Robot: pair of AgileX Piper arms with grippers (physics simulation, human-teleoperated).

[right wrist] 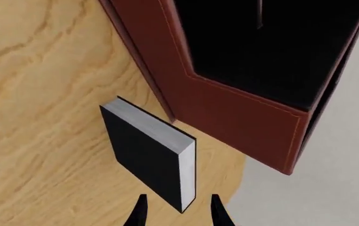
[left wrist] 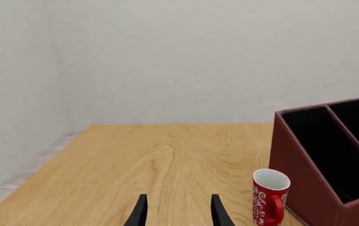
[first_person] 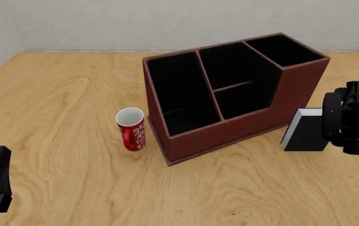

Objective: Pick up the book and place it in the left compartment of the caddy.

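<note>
The black book [first_person: 303, 130] with white page edges stands upright on the table just right of the caddy's [first_person: 229, 127] tall end. In the right wrist view the book [right wrist: 147, 153] is close ahead of my right gripper [right wrist: 179, 214], which is open with its fingertips on either side of the book's near corner. In the front view the right gripper [first_person: 330, 123] is at the book's right side. The left compartment [first_person: 179, 94] is empty and also shows in the left wrist view [left wrist: 320, 150]. My left gripper [left wrist: 178, 214] is open and empty, low at the front left [first_person: 0, 162].
A red patterned mug [first_person: 131, 129] stands upright just left of the caddy's front corner; it also shows in the left wrist view [left wrist: 269, 197]. The wooden table [first_person: 60, 94] ends at a pale wall at the back and left.
</note>
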